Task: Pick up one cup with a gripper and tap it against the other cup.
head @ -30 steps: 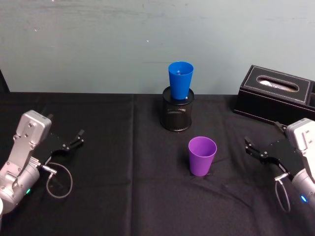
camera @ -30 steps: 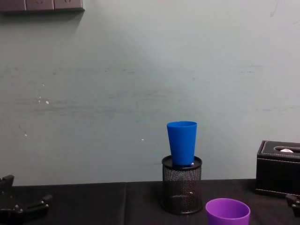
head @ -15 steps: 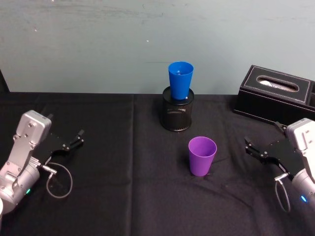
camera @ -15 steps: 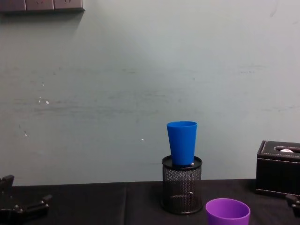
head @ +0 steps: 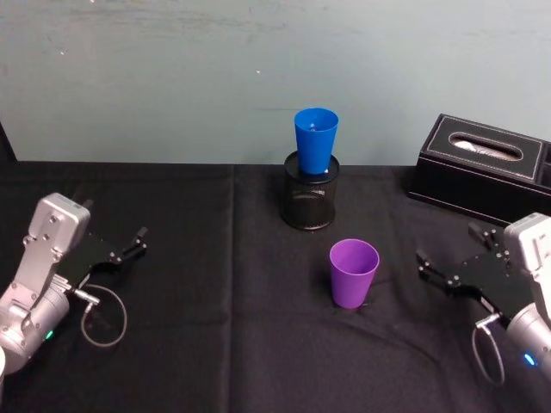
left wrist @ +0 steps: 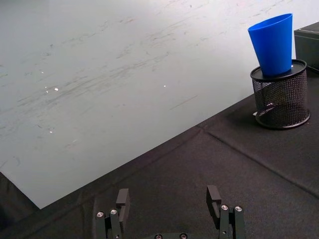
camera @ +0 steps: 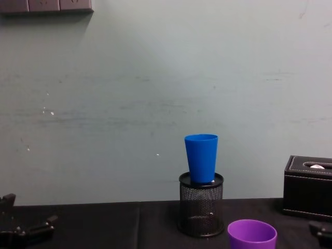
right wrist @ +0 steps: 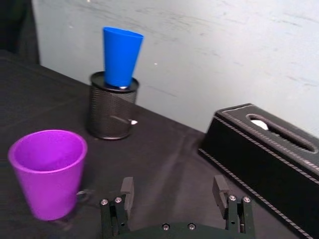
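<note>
Right hand [head: 446, 244], open, stands near purple cup [head: 354, 273]; advise level approach, grip at mid-wall, not rim. Left hand [head: 138, 242] open, parked at left

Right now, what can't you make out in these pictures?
Blue cup: its underside, hidden against the mesh holder, head view.
Purple cup: lower half cut off by the chest view's bottom edge.
Tissue box: right end cut off by the head view's right edge.
</note>
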